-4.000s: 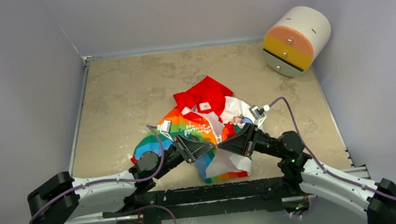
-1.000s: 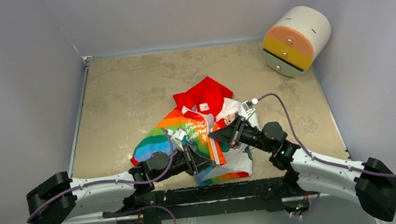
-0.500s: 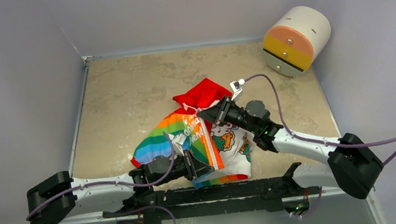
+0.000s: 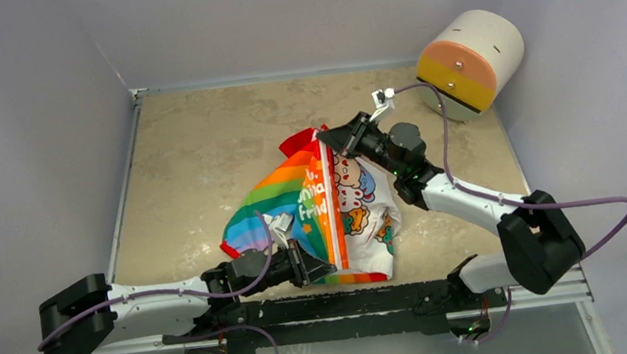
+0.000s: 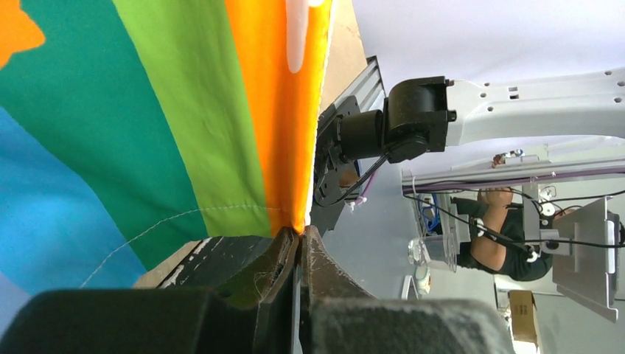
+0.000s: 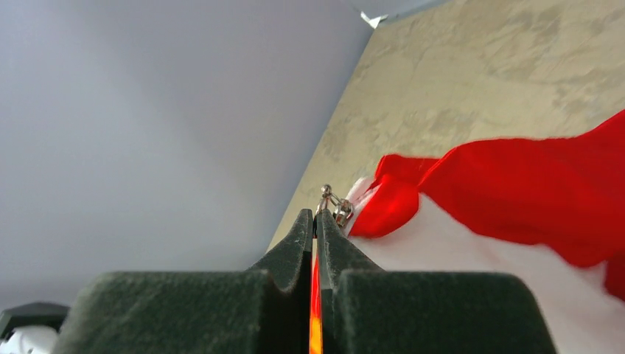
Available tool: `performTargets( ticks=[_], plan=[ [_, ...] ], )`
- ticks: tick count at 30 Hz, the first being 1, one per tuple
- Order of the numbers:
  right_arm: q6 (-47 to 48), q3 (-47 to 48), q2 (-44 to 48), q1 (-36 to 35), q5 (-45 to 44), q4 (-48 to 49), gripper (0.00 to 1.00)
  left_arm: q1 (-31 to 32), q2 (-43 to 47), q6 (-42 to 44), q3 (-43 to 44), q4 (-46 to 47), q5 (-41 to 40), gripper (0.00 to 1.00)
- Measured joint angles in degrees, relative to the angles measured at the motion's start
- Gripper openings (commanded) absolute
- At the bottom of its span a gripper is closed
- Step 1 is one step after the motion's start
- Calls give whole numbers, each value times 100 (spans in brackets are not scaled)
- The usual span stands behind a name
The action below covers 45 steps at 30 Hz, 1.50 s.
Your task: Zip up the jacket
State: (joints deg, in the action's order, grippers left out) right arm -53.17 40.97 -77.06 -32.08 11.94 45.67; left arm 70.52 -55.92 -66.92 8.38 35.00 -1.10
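Note:
The jacket (image 4: pixel 295 206) lies stretched front to back on the table, rainbow panel on the left, white cartoon print on the right, an orange zipper band between them, red hood at the far end. My left gripper (image 4: pixel 319 270) is shut on the jacket's bottom hem at the orange band (image 5: pixel 295 147). My right gripper (image 4: pixel 324 134) is shut on the metal zipper pull (image 6: pixel 325 193) at the jacket's top, beside the red hood (image 6: pixel 516 199). The zipper line runs taut between the two grippers.
A white cylinder with orange and yellow drawer fronts (image 4: pixel 468 61) lies at the back right corner. Grey walls close in the table on three sides. A black rail (image 4: pixel 351 302) runs along the near edge.
My right gripper has travelled away from me along the zipper, from mid-jacket to the collar, pulling the two front halves together. My left gripper moved down and closed on the hem.

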Motion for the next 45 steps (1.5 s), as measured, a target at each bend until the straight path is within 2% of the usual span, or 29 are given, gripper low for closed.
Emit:
performTargets(
  ticks=[13, 20, 23, 29, 35, 40, 45],
  plan=[
    [291, 1191, -870, 787, 614, -339, 0, -50, 122, 0, 11, 79, -625, 0],
    [332, 1853, -1228, 1082, 1060, -400, 0, -214, 46, 68, 643, -551, -1012, 0],
    [389, 2144, -1259, 1161, 1119, -400, 0, -538, -90, 162, 984, -890, -984, 0],
    [533, 2957, -1366, 1244, 1187, -365, 0, -1709, -555, 568, 1825, -1869, -741, 0],
    [590, 3558, -1440, 1300, 1158, -229, 0, -2426, -1071, 1054, 2855, -2651, -546, 0],
    [640, 3388, -1311, 1318, 1054, -212, 0, -2782, -1165, 1202, 3093, -3171, -651, 0],
    [649, 2686, -1257, 1338, 621, -409, 0, -2811, -1163, 1209, 2933, -3692, -855, 2]
  ],
)
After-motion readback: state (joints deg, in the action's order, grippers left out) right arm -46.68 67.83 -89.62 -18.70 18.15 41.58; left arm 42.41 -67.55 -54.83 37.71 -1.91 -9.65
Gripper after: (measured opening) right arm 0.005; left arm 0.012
